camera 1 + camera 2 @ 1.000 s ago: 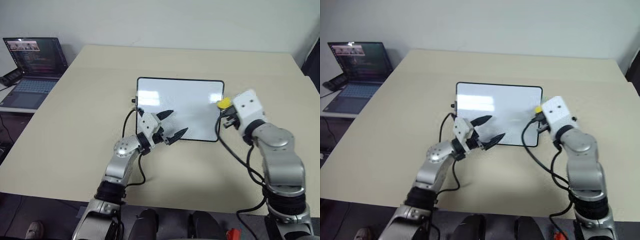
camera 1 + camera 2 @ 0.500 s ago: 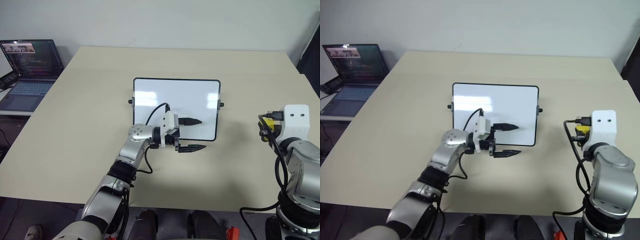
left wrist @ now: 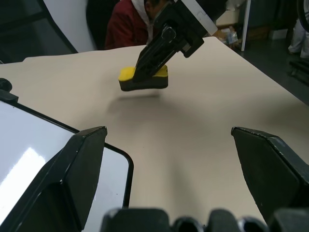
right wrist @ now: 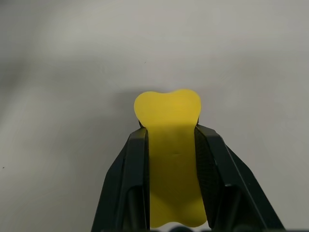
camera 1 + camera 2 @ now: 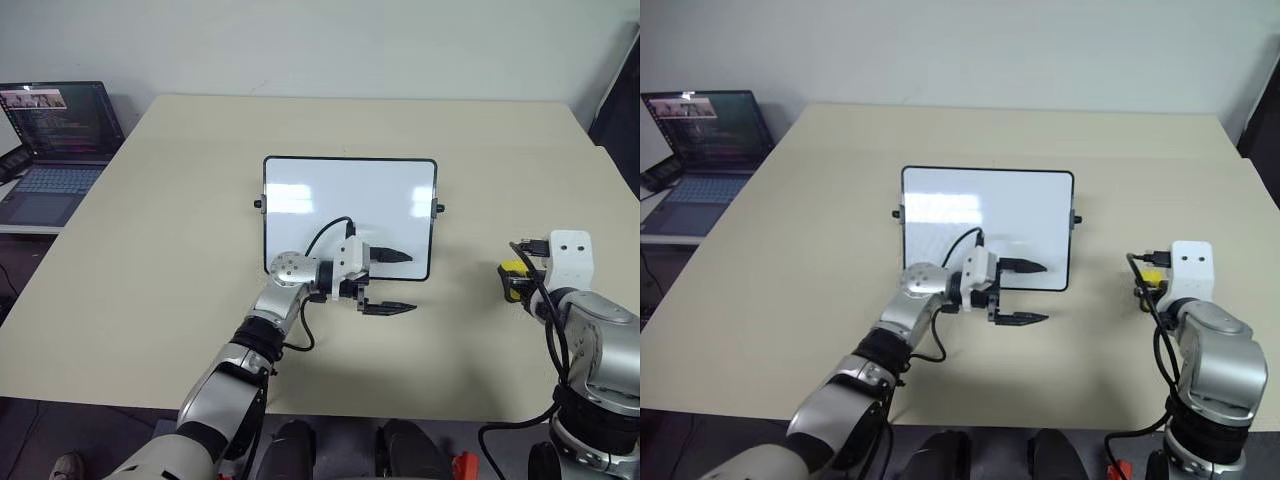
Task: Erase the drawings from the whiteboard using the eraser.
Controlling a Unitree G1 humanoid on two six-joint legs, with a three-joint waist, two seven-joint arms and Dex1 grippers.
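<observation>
The whiteboard point(image 5: 350, 200) lies flat in the middle of the table, and its glossy white face looks blank. The drawings are out of view. My left gripper point(image 5: 392, 281) points to the right at the board's near right corner; it is open, with one finger over the board and one over the table. My right gripper point(image 5: 515, 283) is to the right of the board and shut on the yellow eraser point(image 5: 510, 268). In the right wrist view its fingers point(image 4: 137, 159) pinch the eraser point(image 4: 169, 111) from both sides. In the left wrist view the eraser point(image 3: 128, 74) hangs just above the table.
The beige table point(image 5: 150, 250) has wide bare room around the board. A lit laptop point(image 5: 55, 140) sits on a lower side table to the left. The left wrist view shows a seated person in a red top point(image 3: 128, 24) beyond the table's right edge.
My right gripper has carried the eraser off the board's right edge, rightwards and down toward the table. My left gripper has swung to point right and shifted to the board's near right corner.
</observation>
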